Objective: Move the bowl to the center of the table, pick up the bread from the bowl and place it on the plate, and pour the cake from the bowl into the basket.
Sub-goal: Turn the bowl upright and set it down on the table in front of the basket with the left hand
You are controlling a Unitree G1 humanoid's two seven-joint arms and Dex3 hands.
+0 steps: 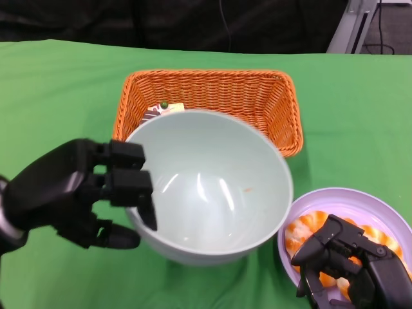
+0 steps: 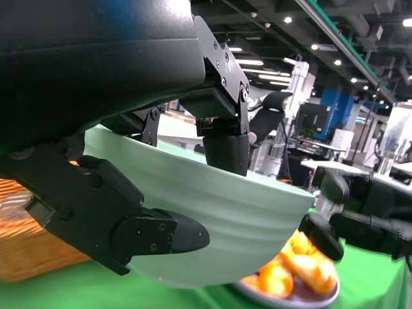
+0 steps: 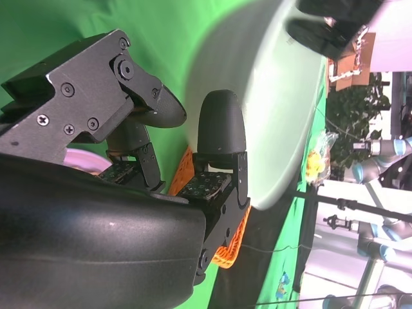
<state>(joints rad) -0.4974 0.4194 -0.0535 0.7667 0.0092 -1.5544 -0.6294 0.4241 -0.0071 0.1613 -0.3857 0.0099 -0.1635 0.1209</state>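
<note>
Left hand (image 1: 84,193) is gripping the pale green bowl (image 1: 212,187) by its rim, tilting its mouth toward the camera; right hand (image 1: 354,264) is hovering loosely curled, empty, over bread (image 1: 302,228) on the plate (image 1: 380,209).

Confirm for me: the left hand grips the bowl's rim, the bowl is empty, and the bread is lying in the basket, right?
Not quite. The left hand does grip the rim of the bowl, and the bowl is empty, but the bread lies on the plate, not in the basket. The head view shows this.

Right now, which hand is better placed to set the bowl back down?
The left hand: it already grips the bowl by its rim. The right hand hovers over the bread on the plate.
</note>
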